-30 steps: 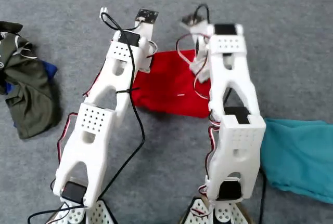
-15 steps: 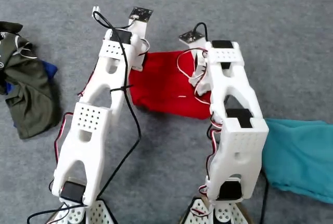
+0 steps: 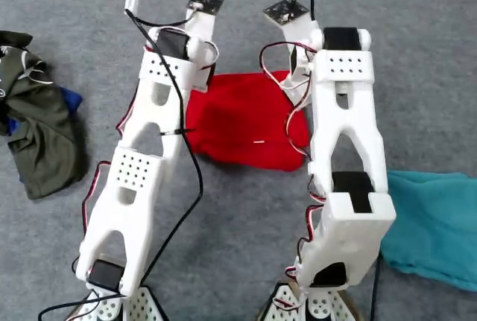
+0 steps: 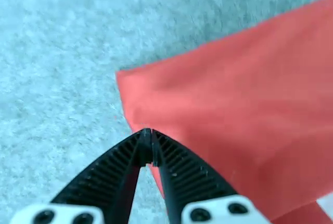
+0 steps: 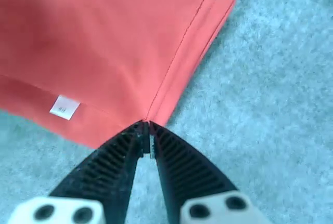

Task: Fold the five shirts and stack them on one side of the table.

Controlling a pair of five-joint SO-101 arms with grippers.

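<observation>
On the table (image 3: pixel 417 53), the red shirt (image 3: pixel 238 124) lies long axis crosswise; left tool (image 4: pixel 149 150) and right tool (image 5: pixel 145 133) hover over its ends

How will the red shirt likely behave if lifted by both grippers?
Probably floppy: the red shirt lies flat in thin layers, so it would likely sag between the left gripper and right gripper. Likely light; its hem may slip from narrow pinches.
</observation>
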